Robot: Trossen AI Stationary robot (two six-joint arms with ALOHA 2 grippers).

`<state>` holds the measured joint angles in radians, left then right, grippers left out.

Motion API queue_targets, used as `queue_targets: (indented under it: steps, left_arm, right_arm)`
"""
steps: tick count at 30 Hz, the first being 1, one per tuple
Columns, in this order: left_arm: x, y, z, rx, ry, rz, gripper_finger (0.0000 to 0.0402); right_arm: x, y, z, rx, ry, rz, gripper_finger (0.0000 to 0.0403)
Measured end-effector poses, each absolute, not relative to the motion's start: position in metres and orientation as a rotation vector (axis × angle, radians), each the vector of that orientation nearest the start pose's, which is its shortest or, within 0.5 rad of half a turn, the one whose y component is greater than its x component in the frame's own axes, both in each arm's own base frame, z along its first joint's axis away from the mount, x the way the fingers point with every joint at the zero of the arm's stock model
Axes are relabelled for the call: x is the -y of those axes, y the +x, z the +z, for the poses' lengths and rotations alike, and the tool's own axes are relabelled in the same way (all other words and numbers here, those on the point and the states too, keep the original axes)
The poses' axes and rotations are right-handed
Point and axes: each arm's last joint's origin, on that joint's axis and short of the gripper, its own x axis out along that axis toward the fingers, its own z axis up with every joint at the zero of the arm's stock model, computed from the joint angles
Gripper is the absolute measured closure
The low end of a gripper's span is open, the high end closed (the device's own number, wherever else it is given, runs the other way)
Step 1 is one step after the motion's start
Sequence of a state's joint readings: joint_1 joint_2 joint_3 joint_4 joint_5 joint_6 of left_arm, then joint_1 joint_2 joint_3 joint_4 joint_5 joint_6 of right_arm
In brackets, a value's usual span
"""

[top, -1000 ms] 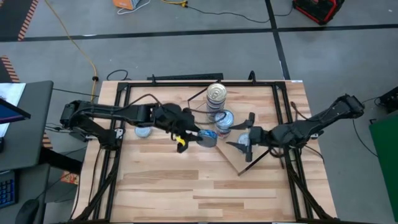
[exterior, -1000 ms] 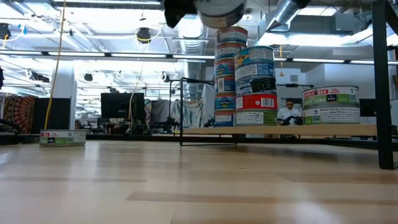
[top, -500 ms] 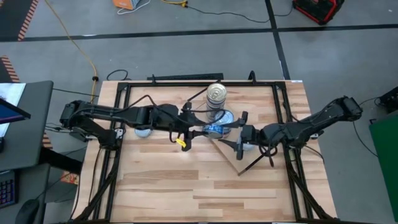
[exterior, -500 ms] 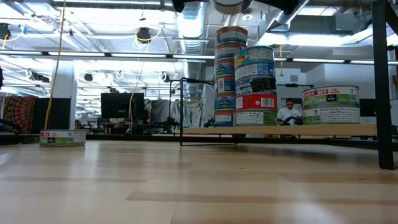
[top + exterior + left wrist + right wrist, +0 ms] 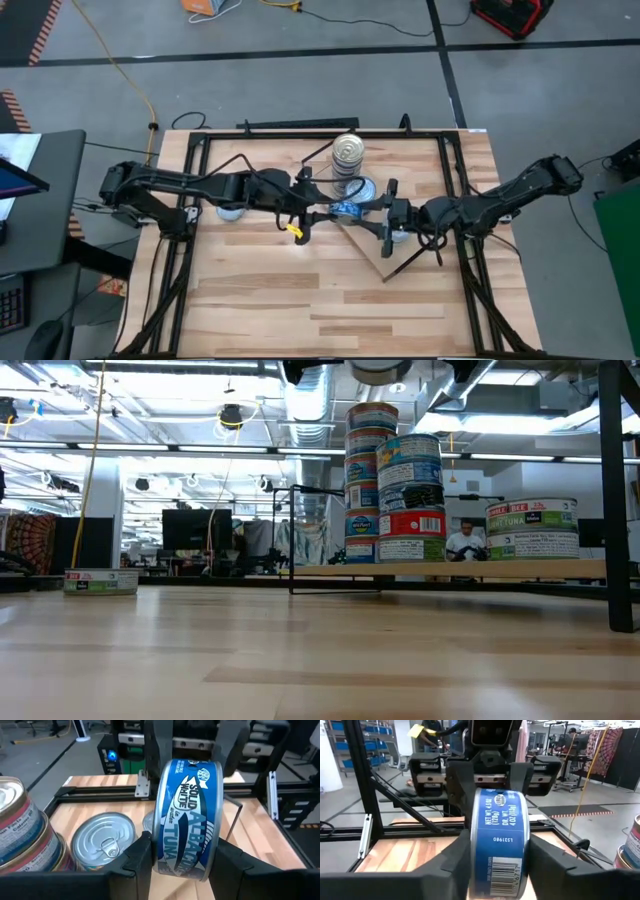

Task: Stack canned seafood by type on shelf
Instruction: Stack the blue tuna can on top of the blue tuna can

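Observation:
A blue-labelled tuna can (image 5: 187, 817) hangs on edge in the air over the shelf (image 5: 450, 570), held between both grippers. My left gripper (image 5: 322, 210) comes at it from the table's left and my right gripper (image 5: 378, 212) from the right, each shut on it. On the shelf, tins stand on their flat bottoms in a tall stack (image 5: 347, 152), a shorter stack (image 5: 360, 188) and a low pair (image 5: 532, 528). One tin (image 5: 232, 212) lies on the tabletop at the left. My left gripper pinches the can's two flat faces (image 5: 161, 845) between its two fingers, coming level from the table's left. The can stands on edge, its label band facing the wrist camera, lifted clear. My right gripper has its two fingers (image 5: 457, 857) against the same two flat faces (image 5: 475, 855), coming level from the table's right, opposite the left gripper. The can's barcode side faces its camera.
A dark metal frame (image 5: 300, 135) runs around the plank tabletop, with upright posts (image 5: 620, 490) near the shelf. Bare wood (image 5: 300, 300) fills the table's near half. A monitor and keyboard stand off the table's left side.
My left gripper has rolled, turning the can from slanted onto its edge, and shifted it slightly toward the table's right and far side. My right gripper has moved toward the table's left up to the can, and its fingers have closed onto it.

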<state>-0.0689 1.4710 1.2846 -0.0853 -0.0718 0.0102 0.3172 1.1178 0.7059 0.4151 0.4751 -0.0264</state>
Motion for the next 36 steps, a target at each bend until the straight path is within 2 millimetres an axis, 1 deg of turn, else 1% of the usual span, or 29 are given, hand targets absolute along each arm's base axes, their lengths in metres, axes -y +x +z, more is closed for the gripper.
queue_targets:
  steps: [1,2,5,10,12,14,17,21,23,26,28,31,33,36]
  left_arm:
    - [0.021,0.338,0.353,-0.272,0.034,0.004,0.0258]
    - [0.021,0.338,0.353,-0.274,0.040,0.003,0.0252]
    - [0.021,0.339,0.353,-0.274,0.060,-0.004,0.0247]
    - [0.021,0.338,0.353,-0.278,0.098,-0.012,0.0257]
    - [0.022,0.338,0.351,-0.290,0.107,-0.007,0.0251]
    - [0.022,0.337,0.349,-0.316,0.137,-0.004,0.0229]
    - [0.021,0.333,0.349,-0.352,0.203,0.016,0.0179]
    - [0.020,0.322,0.358,-0.352,0.275,0.093,0.0118]
    - [0.022,0.314,0.363,-0.366,0.325,0.138,0.0101]
    - [0.033,0.306,0.362,-0.406,0.399,0.146,0.0094]
    - [0.044,0.303,0.352,-0.415,0.438,0.127,0.0099]
    - [0.060,0.302,0.323,-0.408,0.514,0.120,0.0113]
    - [0.070,0.298,0.302,-0.394,0.557,0.136,0.0122]
    - [0.082,0.290,0.277,-0.354,0.586,0.169,0.0132]
  right_arm:
    - [-0.064,0.238,0.298,-0.001,-0.027,-0.157,0.0231]
    - [-0.064,0.238,0.298,-0.005,-0.032,-0.156,0.0236]
    - [-0.064,0.238,0.297,-0.013,-0.039,-0.152,0.0236]
    - [-0.064,0.238,0.297,-0.016,-0.058,-0.151,0.0236]
    - [-0.064,0.238,0.296,-0.019,-0.062,-0.151,0.0236]
    - [-0.064,0.238,0.296,-0.022,-0.055,-0.150,0.0236]
    - [-0.062,0.237,0.298,-0.009,-0.004,-0.158,0.0236]
    - [-0.059,0.233,0.302,0.006,0.056,-0.165,0.0236]
    - [-0.058,0.230,0.302,-0.009,0.092,-0.169,0.0236]
    - [-0.054,0.227,0.301,-0.034,0.181,-0.186,0.0233]
    - [-0.050,0.223,0.301,-0.052,0.241,-0.205,0.0232]
    - [-0.039,0.217,0.301,-0.073,0.324,-0.251,0.0232]
    - [-0.031,0.213,0.302,-0.080,0.375,-0.289,0.0231]
    - [-0.018,0.206,0.303,-0.094,0.467,-0.318,0.0231]
